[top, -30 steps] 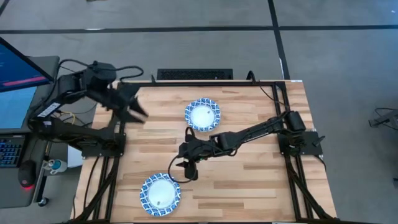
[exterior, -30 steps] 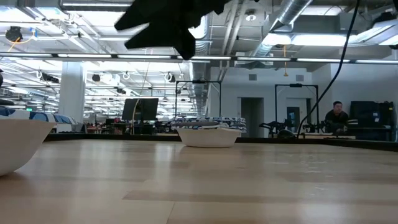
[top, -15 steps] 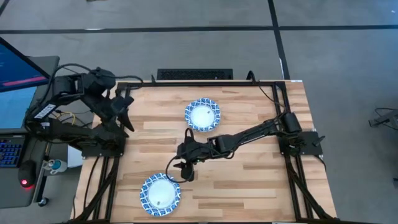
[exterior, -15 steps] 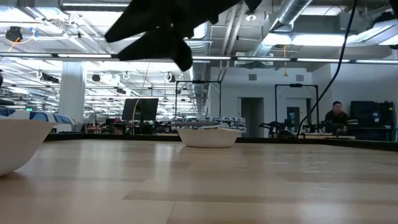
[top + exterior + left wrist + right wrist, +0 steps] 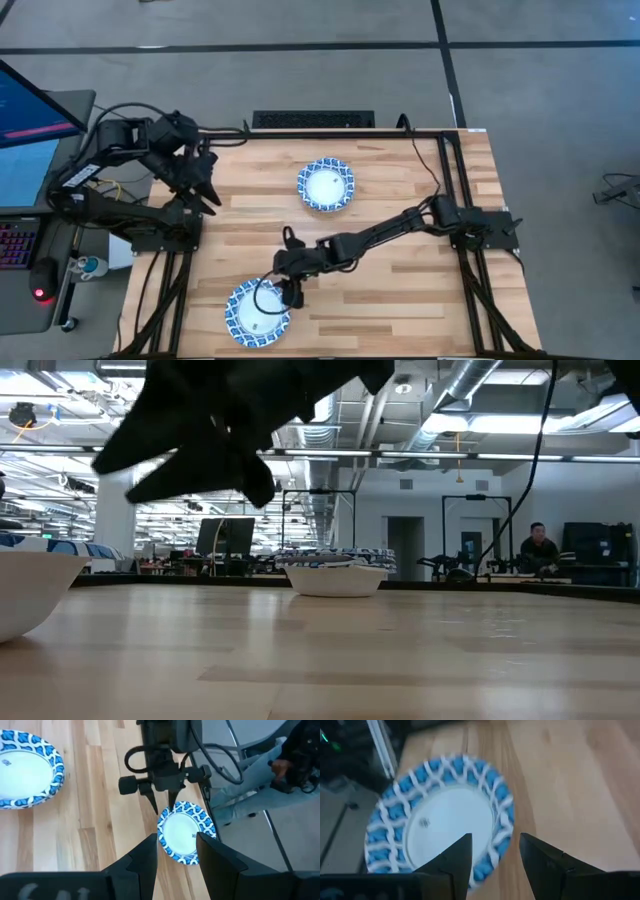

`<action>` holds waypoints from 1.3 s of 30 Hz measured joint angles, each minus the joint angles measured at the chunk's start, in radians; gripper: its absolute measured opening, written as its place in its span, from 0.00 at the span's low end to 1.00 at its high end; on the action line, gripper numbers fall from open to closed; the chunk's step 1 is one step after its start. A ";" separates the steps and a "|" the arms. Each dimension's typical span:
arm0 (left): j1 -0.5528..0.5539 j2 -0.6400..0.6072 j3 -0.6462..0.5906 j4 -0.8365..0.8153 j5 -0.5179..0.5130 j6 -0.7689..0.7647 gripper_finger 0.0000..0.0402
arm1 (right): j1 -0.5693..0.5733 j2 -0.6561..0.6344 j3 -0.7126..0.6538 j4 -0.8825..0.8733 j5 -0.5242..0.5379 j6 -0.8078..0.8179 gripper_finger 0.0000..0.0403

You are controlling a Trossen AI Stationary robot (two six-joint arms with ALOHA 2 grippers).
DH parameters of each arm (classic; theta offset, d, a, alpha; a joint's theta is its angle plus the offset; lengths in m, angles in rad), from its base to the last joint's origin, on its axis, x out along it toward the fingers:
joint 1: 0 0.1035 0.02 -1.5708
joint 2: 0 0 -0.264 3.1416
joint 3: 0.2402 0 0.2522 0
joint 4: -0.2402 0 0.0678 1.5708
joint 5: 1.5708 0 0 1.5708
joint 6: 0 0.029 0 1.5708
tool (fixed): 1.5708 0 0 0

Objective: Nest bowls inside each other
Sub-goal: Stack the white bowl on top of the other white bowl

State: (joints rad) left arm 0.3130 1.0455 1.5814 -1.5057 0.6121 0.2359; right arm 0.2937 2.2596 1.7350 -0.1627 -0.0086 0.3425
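Two white bowls with blue-and-white patterned rims rest on their bases on the wooden table. One bowl [image 5: 326,185] is at the far middle. The other bowl [image 5: 258,312] [image 5: 440,820] is at the near left edge. My right gripper [image 5: 283,293] [image 5: 497,852] hangs open, slanting down over the right rim of the near bowl without touching it. In the left wrist view its fingertips [image 5: 162,805] stand just beyond that bowl [image 5: 186,832]. My left gripper [image 5: 207,192] [image 5: 175,855] is open and raised over the table's far left part, holding nothing.
A black frame [image 5: 440,135] runs round the table's edges. A laptop [image 5: 30,120] stands off the table to the left. Bare wood lies across the table's right half [image 5: 430,300]. In the low view, a person [image 5: 540,545] sits far off in the room behind.
My right gripper has reached toward the table's near left and sunk, coming over the near bowl's rim, and it stays open. My left gripper has tipped its fingers downward near the far left edge. Neither bowl has moved.
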 joint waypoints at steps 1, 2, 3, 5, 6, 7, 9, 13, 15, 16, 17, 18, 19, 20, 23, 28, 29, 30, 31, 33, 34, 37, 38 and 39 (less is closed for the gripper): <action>0.000 0.002 0.000 -0.001 0.000 0.000 0.31 | 0.003 0.019 0.024 -0.018 -0.005 0.000 0.46; 0.000 0.003 0.000 -0.001 0.000 -0.001 0.31 | 0.005 0.040 0.051 -0.023 -0.012 0.003 0.46; 0.000 0.003 0.000 0.000 0.000 -0.001 0.31 | 0.008 0.054 0.069 -0.061 -0.017 0.012 0.46; 0.000 0.001 0.000 -0.001 0.000 0.005 0.31 | 0.008 0.088 0.104 -0.119 -0.019 0.051 0.46; 0.000 0.001 0.000 -0.001 0.002 0.006 0.31 | 0.008 0.105 0.118 -0.122 -0.020 0.064 0.46; 0.000 0.001 0.000 -0.001 0.003 0.006 0.31 | 0.008 0.116 0.127 -0.124 -0.020 0.067 0.46; 0.000 0.001 0.000 -0.001 0.003 -0.001 0.31 | 0.006 0.123 0.153 -0.128 -0.018 0.067 0.46; 0.000 -0.006 0.000 -0.001 0.003 -0.008 0.31 | -0.002 0.114 0.166 -0.114 0.001 0.069 0.46; 0.000 -0.004 0.000 -0.001 0.002 -0.008 0.31 | -0.008 0.119 0.162 -0.129 0.007 0.069 0.46; 0.000 -0.004 0.000 -0.001 0.002 -0.008 0.31 | -0.010 0.120 0.161 -0.129 0.007 0.069 0.45; 0.000 -0.004 0.000 -0.001 0.002 -0.008 0.31 | -0.012 0.120 0.161 -0.129 0.007 0.069 0.45; 0.000 -0.005 0.000 -0.001 0.002 -0.008 0.31 | -0.014 0.119 0.163 -0.130 0.007 0.069 0.44; 0.000 -0.005 0.000 -0.001 0.002 -0.008 0.31 | -0.015 0.119 0.164 -0.138 0.007 0.069 0.43; 0.000 -0.005 0.000 -0.001 0.002 -0.008 0.31 | -0.015 0.119 0.164 -0.151 0.007 0.068 0.42; 0.000 -0.005 0.000 -0.001 0.002 -0.008 0.31 | -0.015 0.119 0.162 -0.164 0.007 0.068 0.40; 0.000 -0.005 0.000 -0.001 0.002 -0.008 0.31 | -0.011 0.119 0.162 -0.127 -0.024 0.056 0.37; 0.000 -0.005 0.000 -0.001 0.002 -0.009 0.31 | -0.009 0.119 0.162 -0.127 -0.036 0.049 0.37; 0.000 -0.005 0.000 -0.001 0.002 -0.009 0.31 | -0.006 0.119 0.162 -0.129 -0.040 0.045 0.36; 0.000 -0.005 0.000 -0.001 0.002 -0.009 0.31 | -0.001 0.119 0.162 -0.140 -0.040 0.043 0.36; 0.000 -0.005 0.000 -0.001 0.001 -0.012 0.31 | 0.007 0.119 0.154 -0.150 -0.043 0.043 0.35; 0.000 -0.005 0.000 -0.001 0.001 -0.012 0.31 | 0.010 0.119 0.148 -0.151 -0.043 0.042 0.34; 0.000 -0.005 0.000 0.000 0.001 -0.013 0.31 | 0.019 0.119 0.145 -0.159 -0.043 0.042 0.33; 0.000 -0.005 0.000 0.000 0.001 -0.013 0.31 | 0.020 0.119 0.145 -0.158 -0.043 0.042 0.33; 0.000 -0.005 0.000 0.000 0.001 -0.013 0.31 | 0.021 0.119 0.145 -0.158 -0.043 0.042 0.32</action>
State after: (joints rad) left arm 0.3126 1.0409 1.5814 -1.5059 0.6132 0.2230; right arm 0.3145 2.3783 1.8801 -0.3208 -0.0521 0.3847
